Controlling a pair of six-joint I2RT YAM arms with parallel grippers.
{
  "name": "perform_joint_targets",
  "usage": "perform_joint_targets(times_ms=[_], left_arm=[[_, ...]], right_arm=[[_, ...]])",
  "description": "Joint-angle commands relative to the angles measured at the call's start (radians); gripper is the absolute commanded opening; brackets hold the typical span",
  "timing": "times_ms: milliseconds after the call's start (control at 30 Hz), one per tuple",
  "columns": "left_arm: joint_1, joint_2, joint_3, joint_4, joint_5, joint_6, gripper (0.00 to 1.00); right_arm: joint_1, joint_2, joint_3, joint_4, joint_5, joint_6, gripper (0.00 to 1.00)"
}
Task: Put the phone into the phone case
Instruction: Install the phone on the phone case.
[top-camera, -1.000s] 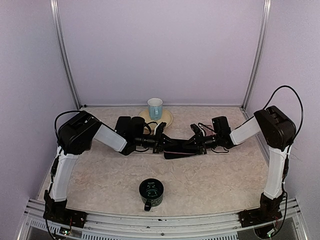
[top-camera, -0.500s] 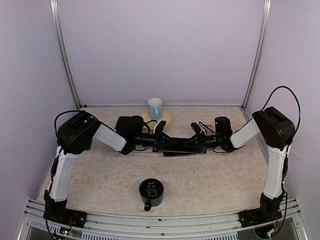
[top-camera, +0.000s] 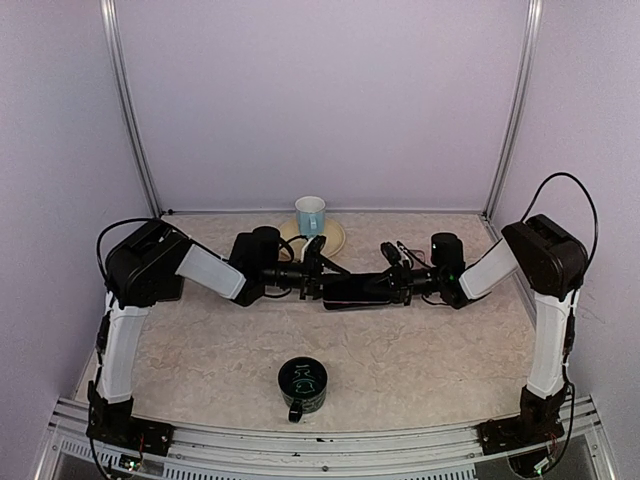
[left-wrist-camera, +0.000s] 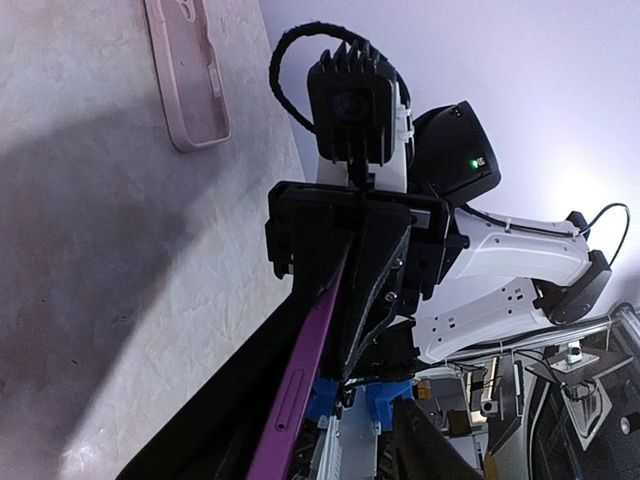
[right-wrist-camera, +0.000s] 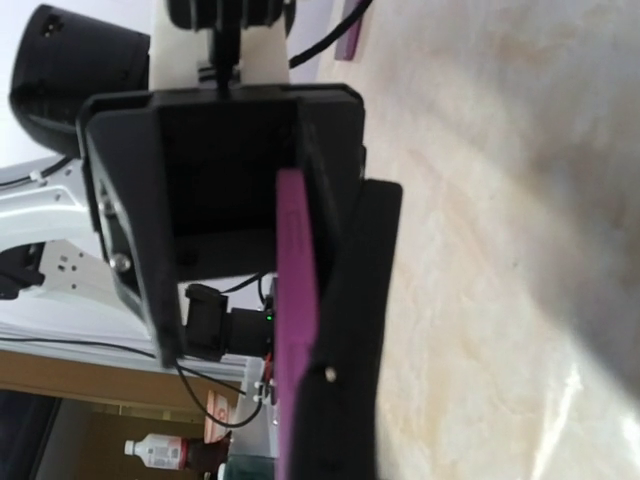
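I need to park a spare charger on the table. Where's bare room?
Front left, between the left arm's base and the dark mug; front right, between that mug and the right arm's base. Crowded: the middle band, where both arms meet at the phone, and back centre by the cup on its plate.

Was open L & R of dark mug (top-camera: 302, 385) on tabletop (top-camera: 440, 350). Was blocked back-ctr by blue mug (top-camera: 310, 215) on plate (top-camera: 336, 237).

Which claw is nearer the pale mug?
Left. The left claw sits just in front of the pale mug; the right claw is farther, off to the mug's right.
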Motion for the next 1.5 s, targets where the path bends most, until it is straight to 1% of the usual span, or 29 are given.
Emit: perform_joint_targets(times_ms=[0, 300, 600, 800, 900, 1067, 1133, 1267, 1333, 1467], left_arm=[[0.044, -0.067, -0.033, -0.044, -0.032, 0.036, 0.46], [0.080, -0.157, -0.062, -0.178, -0.059, 0.154, 0.51], [0.077, -0.192, -0.109, -0.200, -0.061, 0.200, 0.55], [0.063, -0.216, -0.120, -0.193, -0.046, 0.218, 0.58], [0.050, -0.227, -0.118, -0.189, -0.031, 0.227, 0.60], [0.028, -0.235, -0.115, -0.188, -0.002, 0.242, 0.64], [0.019, -0.234, -0.117, -0.175, 0.014, 0.235, 0.65], [0.004, -0.235, -0.126, -0.132, 0.043, 0.214, 0.66], [-0.001, -0.239, -0.129, -0.125, 0.050, 0.212, 0.66], [-0.007, -0.250, -0.138, -0.123, 0.060, 0.215, 0.64]], right_arm=[[-0.004, -0.005, -0.014, 0.104, -0.067, 0.026, 0.05], [-0.010, -0.015, -0.019, 0.147, -0.086, 0.045, 0.04], [-0.010, -0.042, -0.022, 0.242, -0.123, 0.072, 0.04], [-0.010, -0.066, -0.029, 0.261, -0.145, 0.043, 0.04], [-0.010, -0.075, -0.030, 0.208, -0.157, -0.025, 0.03], [-0.010, -0.101, -0.021, 0.056, -0.155, -0.186, 0.03], [-0.009, -0.120, -0.006, -0.040, -0.145, -0.284, 0.03], [-0.004, -0.155, 0.039, -0.293, -0.097, -0.480, 0.03], [-0.004, -0.165, 0.044, -0.324, -0.085, -0.507, 0.03], [-0.004, -0.166, 0.040, -0.304, -0.090, -0.492, 0.04]])
